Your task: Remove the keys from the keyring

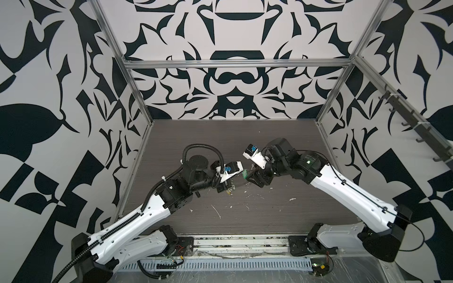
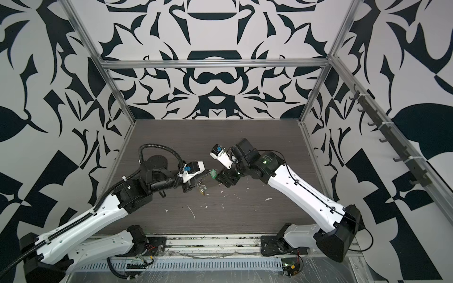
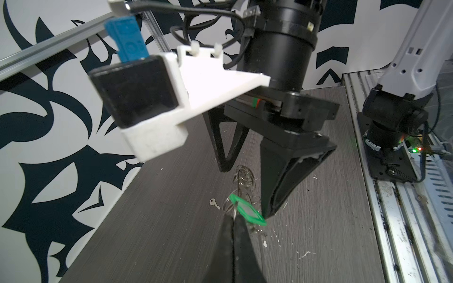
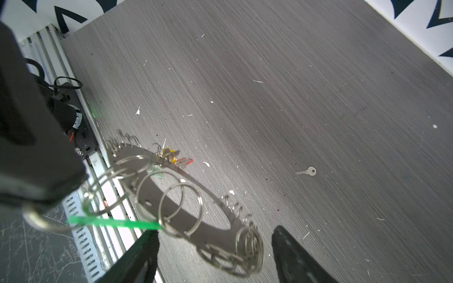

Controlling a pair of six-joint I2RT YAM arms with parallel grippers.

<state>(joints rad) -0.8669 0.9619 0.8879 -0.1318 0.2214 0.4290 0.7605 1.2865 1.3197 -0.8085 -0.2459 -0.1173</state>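
Observation:
The keyring (image 4: 188,210), a flat grey disc fringed with wire loops, hangs tilted above the table. A chain of wire rings (image 4: 110,186) links it to a green tag (image 4: 112,223) (image 3: 247,212) (image 2: 212,174). My left gripper (image 3: 231,216) is shut on the small ring beside that tag. My right gripper (image 4: 215,232) is open, its fingers (image 4: 291,254) on either side of the keyring's lower rim. Yellow and red-orange tags (image 4: 176,158) dangle from the far rim. One loose silvery key (image 4: 307,171) (image 3: 215,203) lies on the table.
White scraps (image 1: 217,211) litter the dark wood-grain table (image 1: 269,215). An aluminium rail and slotted cable duct (image 1: 232,264) run along the front edge, with both arm bases (image 1: 181,242) there. Patterned walls close in the back and sides.

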